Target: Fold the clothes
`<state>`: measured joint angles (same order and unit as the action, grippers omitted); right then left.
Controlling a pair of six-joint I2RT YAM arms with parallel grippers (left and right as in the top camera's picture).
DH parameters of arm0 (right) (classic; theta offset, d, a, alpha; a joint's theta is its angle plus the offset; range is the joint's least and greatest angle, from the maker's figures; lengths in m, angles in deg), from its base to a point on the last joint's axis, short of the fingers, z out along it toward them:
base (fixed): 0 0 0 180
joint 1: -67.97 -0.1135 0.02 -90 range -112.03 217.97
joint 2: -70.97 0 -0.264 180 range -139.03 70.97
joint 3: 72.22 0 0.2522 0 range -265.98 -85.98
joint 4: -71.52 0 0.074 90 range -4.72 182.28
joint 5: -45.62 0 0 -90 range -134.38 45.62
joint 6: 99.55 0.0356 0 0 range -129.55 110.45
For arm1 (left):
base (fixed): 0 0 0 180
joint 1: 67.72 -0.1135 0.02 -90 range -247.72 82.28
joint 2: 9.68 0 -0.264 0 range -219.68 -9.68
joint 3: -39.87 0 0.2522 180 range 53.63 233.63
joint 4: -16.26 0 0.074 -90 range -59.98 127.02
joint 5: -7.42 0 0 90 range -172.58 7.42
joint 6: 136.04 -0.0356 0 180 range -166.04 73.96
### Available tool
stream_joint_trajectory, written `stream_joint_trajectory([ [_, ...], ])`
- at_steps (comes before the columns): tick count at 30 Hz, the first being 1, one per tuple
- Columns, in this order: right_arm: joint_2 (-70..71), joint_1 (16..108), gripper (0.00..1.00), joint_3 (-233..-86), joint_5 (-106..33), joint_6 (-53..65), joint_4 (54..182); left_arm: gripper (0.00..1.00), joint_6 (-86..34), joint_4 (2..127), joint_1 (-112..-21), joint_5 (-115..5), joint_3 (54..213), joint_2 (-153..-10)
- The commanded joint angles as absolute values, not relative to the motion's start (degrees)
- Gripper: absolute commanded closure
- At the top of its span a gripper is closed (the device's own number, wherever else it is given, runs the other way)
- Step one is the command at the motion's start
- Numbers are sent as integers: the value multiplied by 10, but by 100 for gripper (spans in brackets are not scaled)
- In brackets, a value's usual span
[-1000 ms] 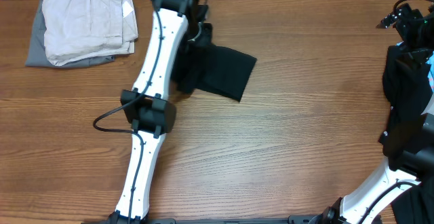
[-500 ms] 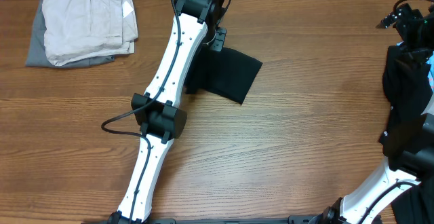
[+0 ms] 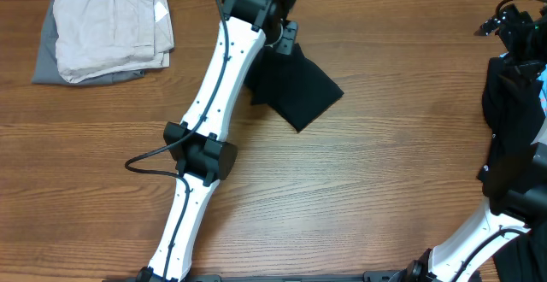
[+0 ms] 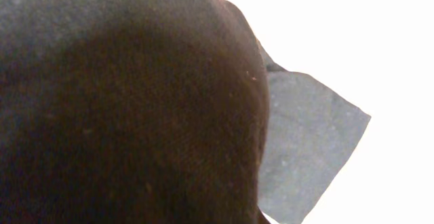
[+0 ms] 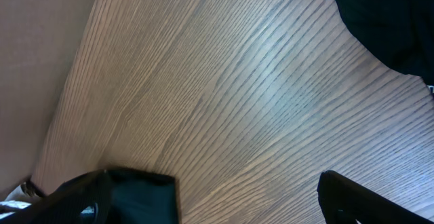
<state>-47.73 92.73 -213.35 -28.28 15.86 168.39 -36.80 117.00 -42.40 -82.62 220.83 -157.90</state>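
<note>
Black garment (image 3: 297, 90) swung rightward, wood-grain table (image 3: 385, 162), cream stack (image 3: 111, 26) far-left

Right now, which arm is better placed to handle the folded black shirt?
Left. Its end effector is at the shirt's far corner, and dark fabric fills much of its wrist view. The right end effector is open over bare table, far from the shirt.

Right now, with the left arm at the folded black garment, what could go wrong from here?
1. Fabric fills much of the left wrist view, so how firmly the left gripper holds the black garment cannot be checked; it might slip or unfold.
2. The gripper works close to the far edge of the table, so the garment could be dragged off.
</note>
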Motion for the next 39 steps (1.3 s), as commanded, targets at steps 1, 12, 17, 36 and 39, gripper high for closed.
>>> stream_joint_trajectory([
  [1,-473,928,0,-2138,-285,153,1681,92,-357,1156,-397,-804,2181,-1563],
  [12,-474,928,0,-2138,-285,153,1681,89,-372,1103,-342,-779,2081,-1563],
  [17,-474,928,0,-2138,-284,153,1681,87,-367,1101,-328,-779,2054,-1564],
  [36,-473,928,0,-2138,-285,153,1681,55,-405,1151,-293,-535,2002,-1555],
  [39,-473,928,0,-2138,-284,153,1681,53,-427,1155,-293,-520,2012,-1539],
])
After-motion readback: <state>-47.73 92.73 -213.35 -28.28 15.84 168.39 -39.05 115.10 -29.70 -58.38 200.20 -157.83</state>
